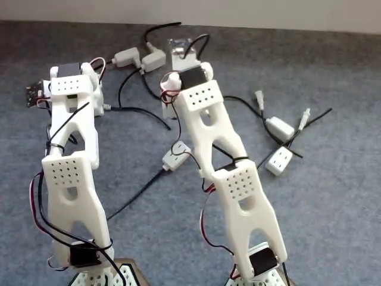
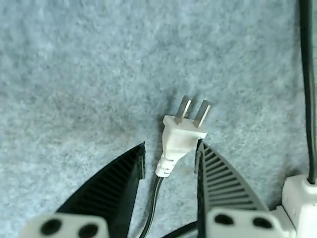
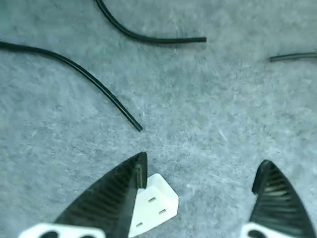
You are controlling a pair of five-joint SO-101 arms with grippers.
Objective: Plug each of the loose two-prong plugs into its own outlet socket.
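A white two-prong plug [image 2: 182, 135] lies on the grey carpet with its prongs pointing away from my left gripper [image 2: 171, 151]. That gripper is open and straddles the plug body, one finger [image 2: 218, 178] almost touching it. My right gripper [image 3: 198, 173] is open wide above the carpet. A white outlet socket [image 3: 154, 202] lies just beside one of its fingers [image 3: 121, 191]. In the high view, more sockets [image 1: 176, 157] [image 1: 280, 159] and loose plugs [image 1: 259, 98] [image 1: 305, 117] lie around the two white arms.
Black cables [image 3: 84, 74] [image 3: 148, 37] cross the carpet ahead of the right gripper. A white block [image 2: 299, 198] with a black cable [image 2: 308, 89] sits close beside the left gripper. Two white sockets [image 1: 140, 58] lie at the back.
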